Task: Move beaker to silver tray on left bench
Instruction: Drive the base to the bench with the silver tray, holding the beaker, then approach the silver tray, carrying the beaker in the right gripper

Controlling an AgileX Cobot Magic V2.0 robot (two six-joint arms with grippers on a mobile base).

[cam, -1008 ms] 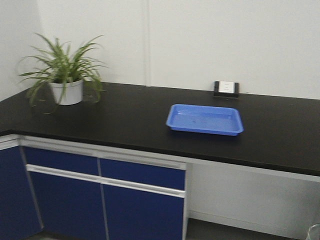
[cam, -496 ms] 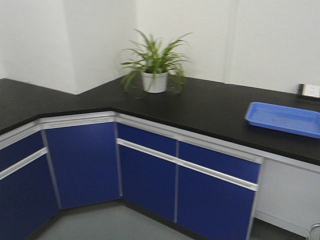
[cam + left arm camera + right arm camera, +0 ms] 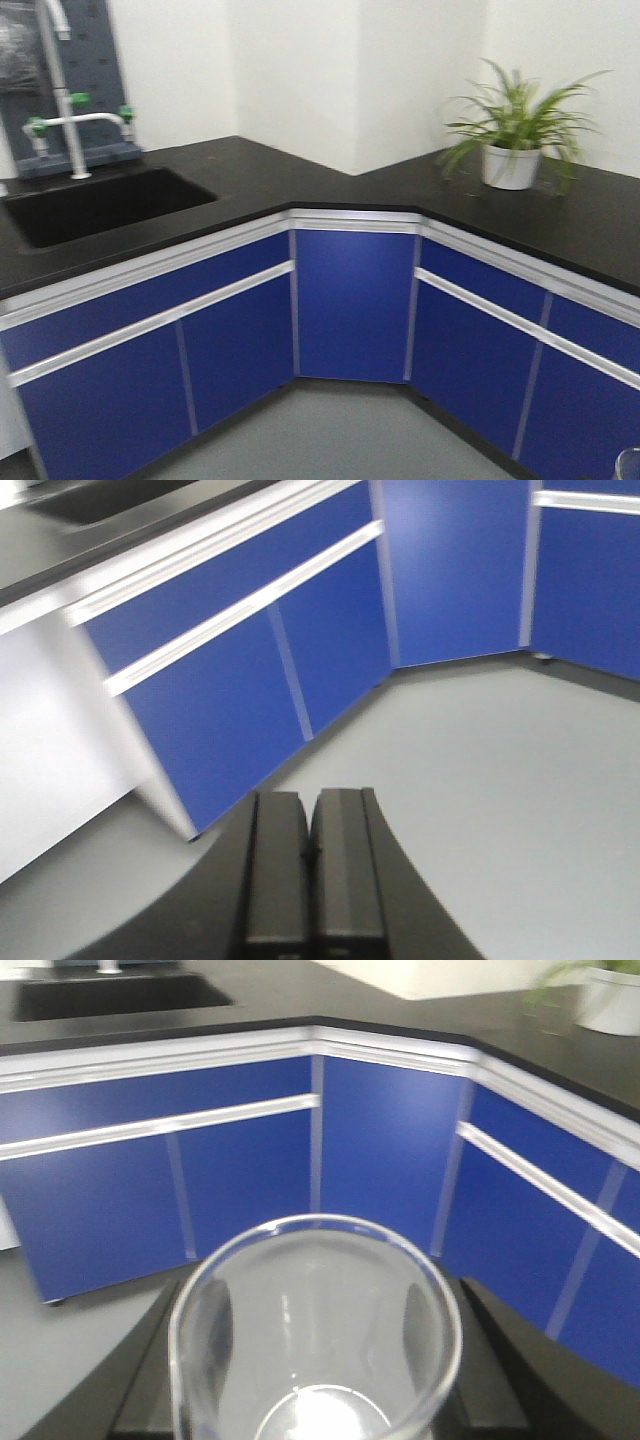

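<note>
My right gripper [image 3: 318, 1365] is shut on the small clear glass beaker [image 3: 312, 1295], whose open rim faces the right wrist camera. The dark fingers [image 3: 150, 1370] sit on both sides of the glass. The beaker's rim also shows at the bottom right corner of the front view [image 3: 630, 466]. My left gripper [image 3: 309, 812] is shut and empty, held above the grey floor. The silver tray is out of view.
An L-shaped black bench top [image 3: 300, 185] on blue cabinets [image 3: 350, 300] fills the corner. A black sink [image 3: 100, 205] with a white tap [image 3: 62, 100] is at the left. A potted plant [image 3: 512, 150] stands at the right. Grey floor [image 3: 320, 440] lies in front.
The view has swung left: the blue tray has left the frame, the plant has shifted to the right, and the sink has come in at the left. The beaker stays in my right gripper.
</note>
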